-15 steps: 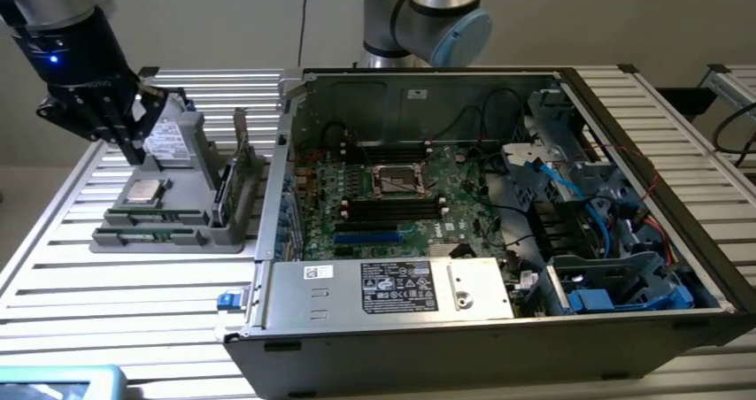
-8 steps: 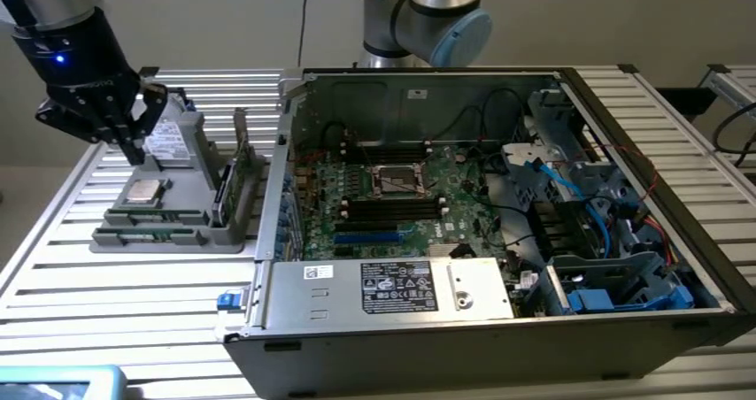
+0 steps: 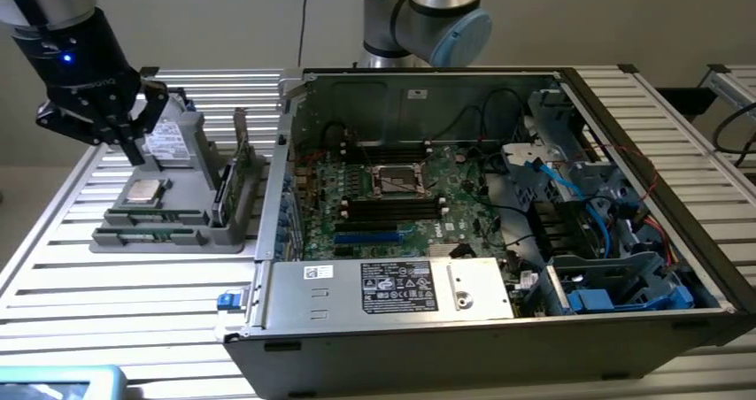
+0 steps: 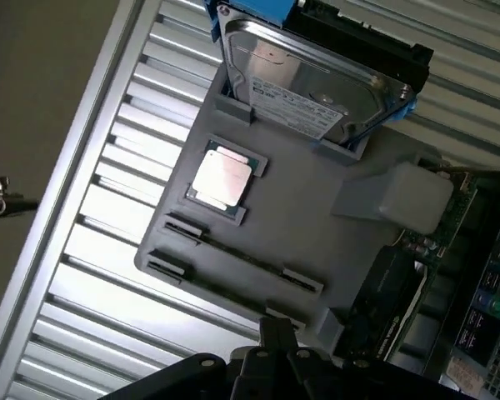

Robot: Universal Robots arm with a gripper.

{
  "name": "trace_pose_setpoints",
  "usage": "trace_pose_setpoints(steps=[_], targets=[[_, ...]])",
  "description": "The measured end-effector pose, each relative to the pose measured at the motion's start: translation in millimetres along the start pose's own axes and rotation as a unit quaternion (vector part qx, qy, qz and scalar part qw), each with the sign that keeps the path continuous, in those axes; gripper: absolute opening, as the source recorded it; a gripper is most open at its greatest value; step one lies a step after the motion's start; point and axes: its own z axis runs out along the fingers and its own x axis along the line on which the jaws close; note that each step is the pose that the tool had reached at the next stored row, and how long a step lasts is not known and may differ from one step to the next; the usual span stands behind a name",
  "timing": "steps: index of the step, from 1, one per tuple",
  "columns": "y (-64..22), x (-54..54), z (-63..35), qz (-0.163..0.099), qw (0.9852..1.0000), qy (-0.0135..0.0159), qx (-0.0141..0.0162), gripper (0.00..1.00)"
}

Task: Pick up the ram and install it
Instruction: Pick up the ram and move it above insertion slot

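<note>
Currently | claw [image 3: 127, 152] closed, hovering above grey parts tray [image 3: 230, 234] on counter [image 3: 119, 303] | ram [image 3: 144, 234] below claw, apart from it, on edge in tray slot | open computer case [image 3: 390, 338] well aside of claw

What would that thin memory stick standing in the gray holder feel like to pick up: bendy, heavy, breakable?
The ram is probably stiff and light, since it looks like a thin, narrow board. Standing on edge in the gray holder, it would likely tip over once freed from its slot. Being so thin, it may be fragile.
</note>
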Motion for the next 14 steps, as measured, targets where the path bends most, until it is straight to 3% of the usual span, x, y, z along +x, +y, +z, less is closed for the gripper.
trace_pose_setpoints(steps=[4, 7, 11, 14], targets=[[0.0, 0.0, 0.4, -0.036, 0.9993, -0.0001, -0.0006, 0.11], [0.0, 0.0, 0.6, -0.064, 0.9980, 0.0000, -0.0007, 0.11], [0.0, 0.0, 0.8, -0.100, 0.9950, 0.0002, -0.0007, 0.11], [0.0, 0.0, 0.9, -0.127, 0.9919, 0.0003, -0.0006, 0.11]])
